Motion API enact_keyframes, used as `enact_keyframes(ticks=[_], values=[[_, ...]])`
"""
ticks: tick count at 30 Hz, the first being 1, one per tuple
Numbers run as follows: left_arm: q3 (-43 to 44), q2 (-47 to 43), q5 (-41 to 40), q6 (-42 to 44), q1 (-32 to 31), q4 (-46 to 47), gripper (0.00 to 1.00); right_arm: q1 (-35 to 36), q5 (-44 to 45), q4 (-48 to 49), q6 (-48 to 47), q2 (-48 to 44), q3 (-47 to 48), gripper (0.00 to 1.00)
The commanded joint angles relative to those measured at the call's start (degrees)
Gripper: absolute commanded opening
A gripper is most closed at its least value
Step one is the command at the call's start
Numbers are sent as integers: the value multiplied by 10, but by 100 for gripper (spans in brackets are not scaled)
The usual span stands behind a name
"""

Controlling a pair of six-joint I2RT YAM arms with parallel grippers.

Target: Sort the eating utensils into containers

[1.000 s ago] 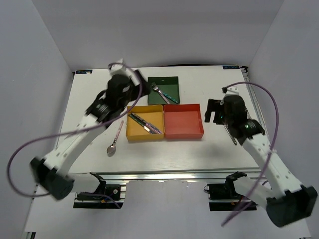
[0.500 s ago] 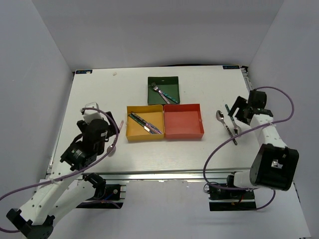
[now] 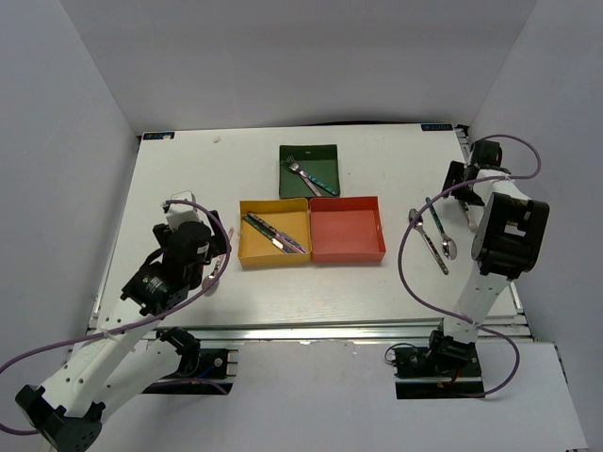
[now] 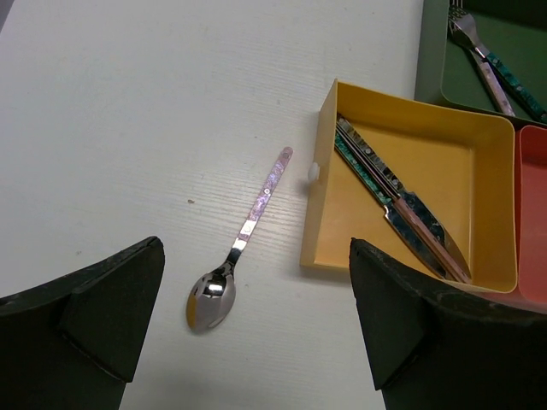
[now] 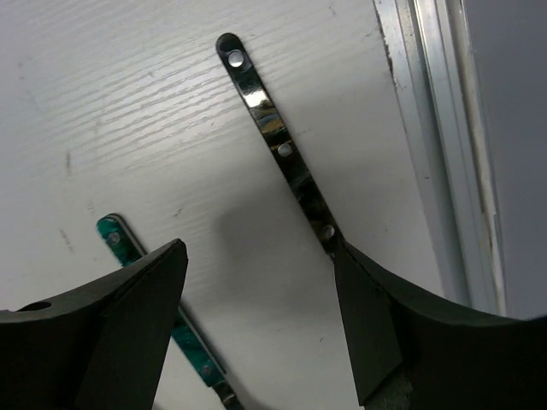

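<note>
**Four pieces loose on the table, both grippers spread wide**

Using the yellow tray [image 4: 318, 196] as the anchor. It holds a few knives [image 4: 397, 213] lying diagonally. The red tray [image 3: 347, 231] sits flush against its right side. The green tray [image 3: 325, 153] touches its far right corner and has a fork [image 3: 300, 172] and a teal-handled piece [image 3: 323, 179] in it.

Just left of the yellow tray, a pink spoon [image 4: 248, 229] lies on the table [image 3: 188, 179], bowl toward the near edge and handle tip almost at the tray wall. The left gripper [image 4: 255, 282] hangs over that spot with its jaws wide apart, pinching nothing (the spoon shows right between the two fingers in the wrist view).

Well right of the yellow tray, past the red one, a teal spoon [image 3: 439, 226] and a second spoon [image 3: 415, 217] lie close together. The right gripper [image 5: 258, 256] is out there too, jaws spread and holding nothing. Its wrist view shows the teal spoon's handle end by one finger and a dark riveted handle [image 5: 278, 145] nearer the rail [image 5: 436, 128]. I can't tell what kind of utensil that last one is.
</note>
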Motion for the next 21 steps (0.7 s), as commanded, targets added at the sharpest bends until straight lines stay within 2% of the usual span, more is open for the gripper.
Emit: enact_keyframes(ticks=[1,7,10,11,14,15,17,20,21], values=[[-1,-6,15,9,-1,13,98,-7,27,-15,-71,19,53,74],[-1,1,33,15,-1,18,98,-19,-16,-63,-123,89,97,71],[-1,2,34,15,-1,19,98,-34,-51,-101,-128,124,121,66],[-1,2,34,15,-1,19,98,-44,-76,-110,-127,130,124,58],[-1,3,38,16,-1,20,98,-53,-85,-116,-127,149,118,43],[-1,3,40,17,-1,20,98,-53,-80,-113,-128,153,109,30],[-1,3,43,19,-1,22,98,-52,-72,-113,-128,156,105,13],[-2,3,49,20,-1,24,98,-46,-53,-104,-125,149,105,0],[-2,2,49,20,-1,25,98,-43,-53,-103,-122,145,107,0]])
